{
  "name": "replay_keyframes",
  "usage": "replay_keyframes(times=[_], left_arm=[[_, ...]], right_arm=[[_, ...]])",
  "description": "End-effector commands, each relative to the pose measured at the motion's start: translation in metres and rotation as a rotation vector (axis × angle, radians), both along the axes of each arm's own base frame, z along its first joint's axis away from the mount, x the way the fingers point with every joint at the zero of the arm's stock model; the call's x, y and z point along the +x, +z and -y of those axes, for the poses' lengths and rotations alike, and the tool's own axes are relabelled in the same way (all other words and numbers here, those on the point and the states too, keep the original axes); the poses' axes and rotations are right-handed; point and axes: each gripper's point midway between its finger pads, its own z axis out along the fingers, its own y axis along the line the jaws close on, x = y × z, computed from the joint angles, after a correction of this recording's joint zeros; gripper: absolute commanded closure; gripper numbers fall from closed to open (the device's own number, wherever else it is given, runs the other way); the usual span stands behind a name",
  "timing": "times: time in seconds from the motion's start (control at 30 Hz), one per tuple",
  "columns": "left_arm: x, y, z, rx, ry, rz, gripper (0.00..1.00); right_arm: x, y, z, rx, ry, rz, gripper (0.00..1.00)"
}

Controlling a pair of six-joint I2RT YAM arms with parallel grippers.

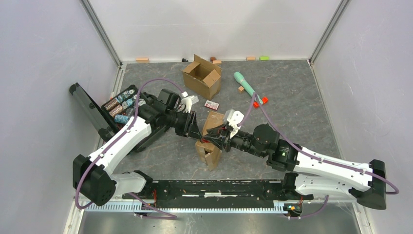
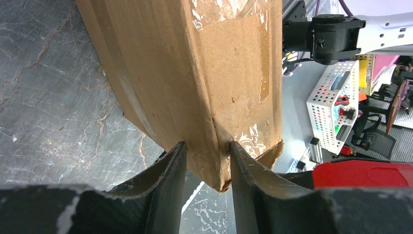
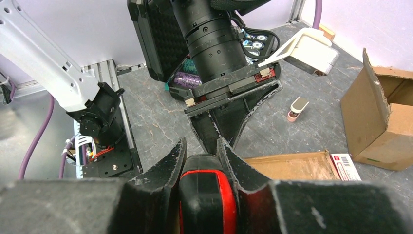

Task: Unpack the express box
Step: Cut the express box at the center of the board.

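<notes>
At the middle of the grey marbled table (image 1: 297, 97), the left gripper (image 2: 207, 153) is pinching a corner edge of the brown taped cardboard box (image 2: 195, 73), while the right gripper (image 3: 200, 148) is clamping a red-and-black tool (image 3: 207, 195) just beside that box.

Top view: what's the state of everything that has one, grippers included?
express box, tape on the face in view, one corner pinched
left gripper, shut on express box
right gripper, shut on red-and-black tool
second cardboard box, flaps open
black case, lid open
</notes>
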Motion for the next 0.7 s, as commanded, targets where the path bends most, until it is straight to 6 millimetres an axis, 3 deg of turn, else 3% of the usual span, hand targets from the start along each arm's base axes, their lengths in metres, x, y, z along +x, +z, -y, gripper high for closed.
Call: replay_keyframes(times=[0.0, 0.27, 0.67], left_arm=[[0.007, -0.016, -0.012, 0.078, -0.001, 0.053, 0.56], [0.007, -0.017, -0.013, 0.080, 0.000, 0.054, 0.57], [0.008, -0.018, -0.014, 0.087, 0.008, 0.054, 0.57]], right_arm=[[-0.001, 0.013, 0.000, 0.059, -0.002, 0.010, 1.00], [-0.003, 0.003, 0.003, 0.041, -0.004, -0.015, 1.00], [-0.013, 0.003, 0.002, 0.045, 0.040, -0.065, 1.00]])
